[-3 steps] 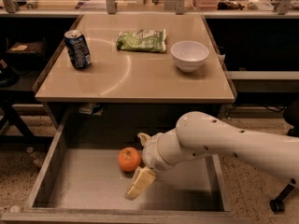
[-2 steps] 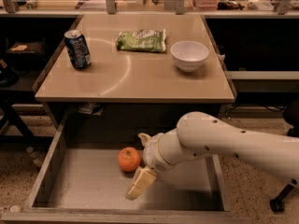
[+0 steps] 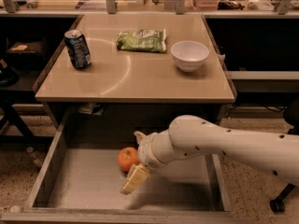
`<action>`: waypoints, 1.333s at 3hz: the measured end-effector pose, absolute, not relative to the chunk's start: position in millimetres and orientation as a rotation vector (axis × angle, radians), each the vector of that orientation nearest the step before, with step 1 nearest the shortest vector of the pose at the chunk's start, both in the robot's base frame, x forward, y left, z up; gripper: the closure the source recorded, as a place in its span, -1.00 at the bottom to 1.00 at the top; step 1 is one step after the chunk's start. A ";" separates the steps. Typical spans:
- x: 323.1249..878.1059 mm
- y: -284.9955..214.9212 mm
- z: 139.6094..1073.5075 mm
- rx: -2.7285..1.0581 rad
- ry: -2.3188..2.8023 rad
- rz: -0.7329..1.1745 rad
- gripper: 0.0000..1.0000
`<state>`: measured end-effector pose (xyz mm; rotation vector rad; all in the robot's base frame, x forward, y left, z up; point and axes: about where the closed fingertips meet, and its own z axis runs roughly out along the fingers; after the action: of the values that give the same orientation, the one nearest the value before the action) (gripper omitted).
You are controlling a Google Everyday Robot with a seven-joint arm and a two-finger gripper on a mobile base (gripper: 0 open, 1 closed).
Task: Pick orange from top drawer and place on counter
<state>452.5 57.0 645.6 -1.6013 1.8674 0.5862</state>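
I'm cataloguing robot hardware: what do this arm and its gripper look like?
The arm is a thick, smooth white tube with small dark dots along it. The gripper, in the top drawer beside the orange, has flat cream-coloured fingers. No cables show.

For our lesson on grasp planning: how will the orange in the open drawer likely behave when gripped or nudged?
Being round, the orange would probably roll across the flat bottom of the top drawer if nudged. Its smooth skin may slip in the gripper, which is open beside it inside the drawer. It looks firm, so it is likely not fragile.
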 end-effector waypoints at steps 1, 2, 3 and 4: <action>465.8 60.1 635.7 -1.598 1.873 0.564 -1.00; 471.7 58.9 623.3 -1.594 1.892 0.552 -1.00; 474.3 57.5 612.2 -1.590 1.912 0.552 -1.00; 474.4 57.5 612.0 -1.590 1.912 0.552 -0.65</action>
<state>474.4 57.5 612.0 -1.5899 1.9118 0.5516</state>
